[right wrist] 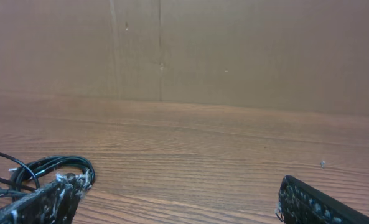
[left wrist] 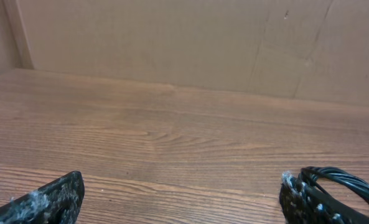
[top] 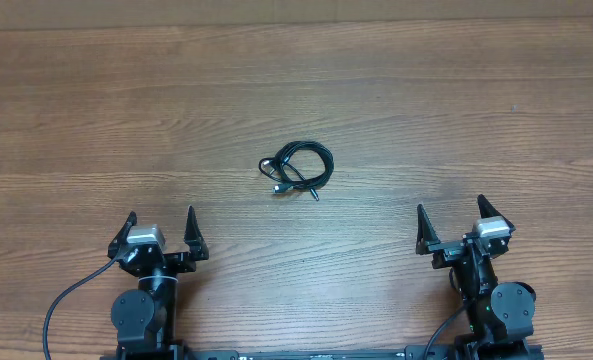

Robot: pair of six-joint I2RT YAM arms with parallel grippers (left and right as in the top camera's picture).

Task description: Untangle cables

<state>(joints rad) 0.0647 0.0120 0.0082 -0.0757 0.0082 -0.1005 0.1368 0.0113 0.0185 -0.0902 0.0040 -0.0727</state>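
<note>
The cables (top: 298, 169) lie as one small black bundle of loose loops in the middle of the wooden table, with small plugs sticking out at its lower edge. My left gripper (top: 162, 224) stands open near the front left, well short of the bundle. My right gripper (top: 451, 213) stands open near the front right, equally apart from it. In the left wrist view the cables (left wrist: 349, 182) peek out behind the right fingertip (left wrist: 296, 199). The right wrist view has the cables (right wrist: 53, 167) at the lower left, behind the left fingertip (right wrist: 47, 202). Nothing sits between either pair of fingers.
A brown cardboard wall (left wrist: 190, 43) stands along the far edge of the table (top: 126, 110). Thin black arm cables (top: 61, 310) trail from the grippers towards the front edge.
</note>
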